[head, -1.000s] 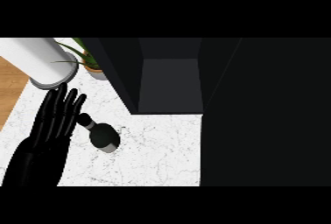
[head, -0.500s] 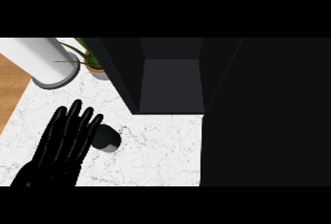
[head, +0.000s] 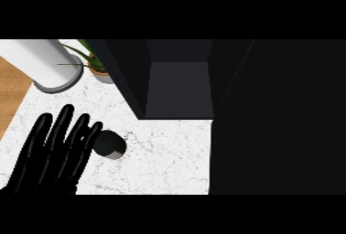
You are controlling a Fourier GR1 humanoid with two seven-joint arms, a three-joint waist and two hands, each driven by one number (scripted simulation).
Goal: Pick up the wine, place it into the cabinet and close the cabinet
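Left hand point(head: 54, 153) released, fingers straight; wine bottle point(head: 109, 144) upright, touching its fingertips at three o'clock; right hand unseen.

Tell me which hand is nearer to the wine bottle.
Left. The left hand is open, its fingertips beside the wine bottle on the counter. The right hand is out of view.
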